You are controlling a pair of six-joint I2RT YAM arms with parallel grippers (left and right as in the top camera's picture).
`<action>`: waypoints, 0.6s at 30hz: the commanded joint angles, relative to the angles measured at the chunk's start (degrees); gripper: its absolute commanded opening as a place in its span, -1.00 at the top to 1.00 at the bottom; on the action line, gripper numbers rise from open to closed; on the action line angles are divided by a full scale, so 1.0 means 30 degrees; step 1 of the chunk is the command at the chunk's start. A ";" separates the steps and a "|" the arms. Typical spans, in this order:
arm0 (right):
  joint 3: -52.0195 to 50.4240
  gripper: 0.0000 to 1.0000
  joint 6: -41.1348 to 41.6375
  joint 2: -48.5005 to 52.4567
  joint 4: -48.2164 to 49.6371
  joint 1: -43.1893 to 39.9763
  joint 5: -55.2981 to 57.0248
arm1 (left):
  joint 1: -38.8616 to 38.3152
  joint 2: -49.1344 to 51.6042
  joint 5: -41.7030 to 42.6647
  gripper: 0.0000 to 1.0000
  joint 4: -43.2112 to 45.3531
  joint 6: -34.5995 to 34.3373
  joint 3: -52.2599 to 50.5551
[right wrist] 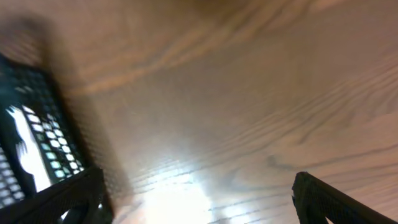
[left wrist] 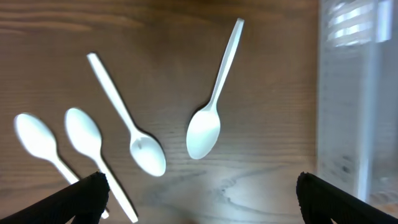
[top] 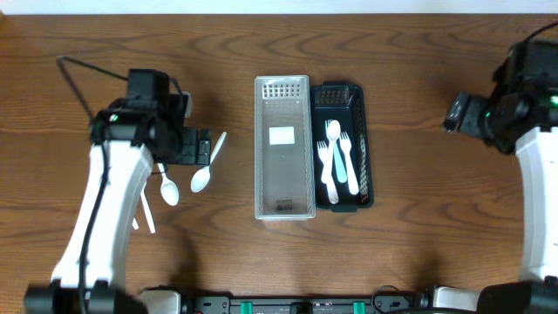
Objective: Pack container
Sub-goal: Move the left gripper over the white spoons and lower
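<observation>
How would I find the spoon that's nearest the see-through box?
Find the see-through box in the middle of the table, beside the dark basket of cutlery. Just left of it, on bare wood, lies a white plastic spoon. It is the closest spoon to the box, its handle slanting toward it, while the other spoons cluster farther left.

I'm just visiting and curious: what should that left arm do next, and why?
Probably lower the left gripper onto the white spoon centred below it. The jaws are open and hold nothing, that spoon lies loose on the table, and the clear container beside it is empty.
</observation>
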 commanded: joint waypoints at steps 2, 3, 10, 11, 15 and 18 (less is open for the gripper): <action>-0.2412 -0.98 0.0597 0.0175 0.0809 -0.0058 -0.0539 | -0.0663 0.2033 -0.0153 -0.96 0.0962 0.0969 0.0197; -0.2943 -0.99 0.0590 0.0175 0.1042 -0.0058 -0.0590 | -0.0852 0.2412 -0.0153 -0.96 0.1246 0.1151 0.0197; -0.4612 -0.99 0.0590 0.0175 0.1654 -0.0051 -0.0729 | -0.1698 0.5056 -0.0947 -0.96 0.2178 0.1967 0.0197; -0.4619 -0.98 0.0583 0.0175 0.1654 -0.0051 -0.0729 | -0.1698 0.5486 -0.0947 -0.96 0.2186 0.1967 0.0197; -0.4619 -0.98 0.0590 0.0175 0.1741 -0.0058 -0.0729 | -0.1676 0.6921 -0.0947 -0.96 0.2353 0.1967 0.0175; -0.4619 -0.98 0.0583 0.0175 0.1727 -0.0051 -0.0736 | -0.1676 0.7854 -0.0947 -0.96 0.2557 0.1982 0.0124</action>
